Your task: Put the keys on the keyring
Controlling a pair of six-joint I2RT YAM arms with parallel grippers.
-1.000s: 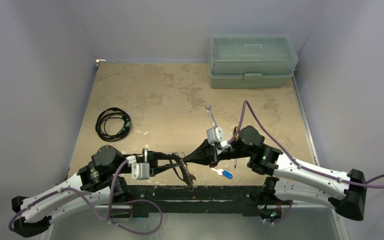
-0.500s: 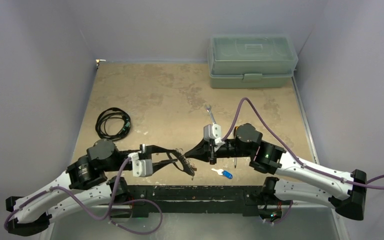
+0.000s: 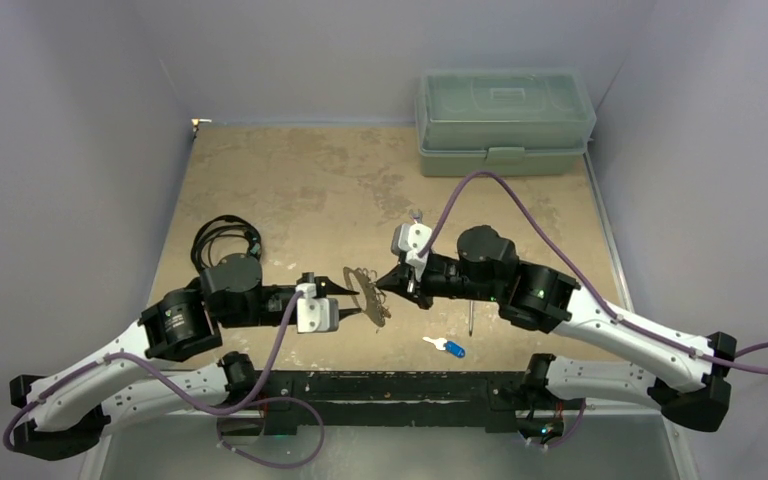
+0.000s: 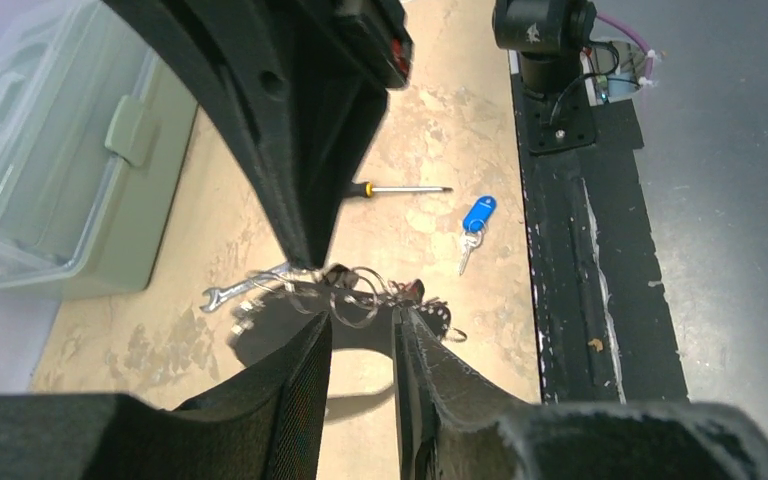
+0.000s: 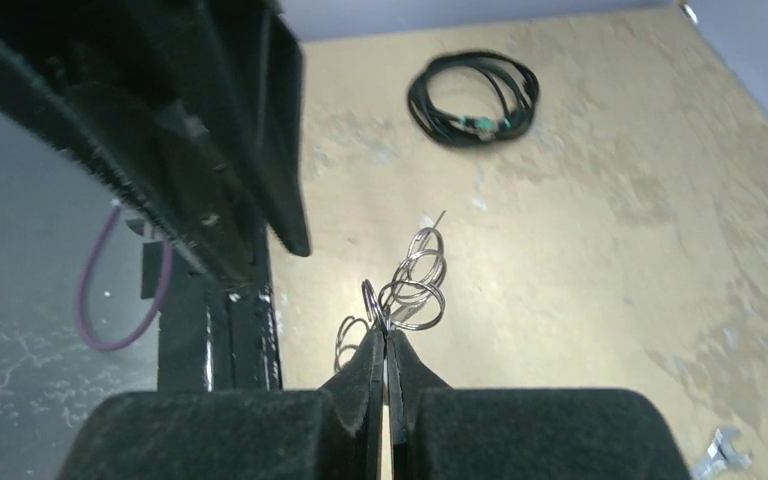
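Note:
The keyring (image 3: 368, 293), a flat grey metal piece with several split rings, hangs in the air between my two grippers. My right gripper (image 3: 388, 282) is shut on its edge. In the right wrist view the pads (image 5: 385, 335) pinch the thin metal, and the keyring's rings (image 5: 415, 285) stick out just past them. My left gripper (image 3: 348, 297) is open. In the left wrist view its tips (image 4: 362, 325) stand apart right under the keyring (image 4: 355, 300). One blue-headed key (image 3: 450, 347) lies on the table near the front edge, also seen from the left wrist (image 4: 477, 215).
A screwdriver (image 4: 400, 188) lies right of the blue key. A silver wrench (image 4: 240, 290) lies beneath the right arm. A coiled black cable (image 3: 225, 245) sits at the left, a green toolbox (image 3: 505, 120) at the back right. The black base rail (image 3: 390, 385) runs along the near edge.
Both grippers and the keyring moved away from the near edge. My left gripper opened and let go of the keyring, which the right gripper still holds.

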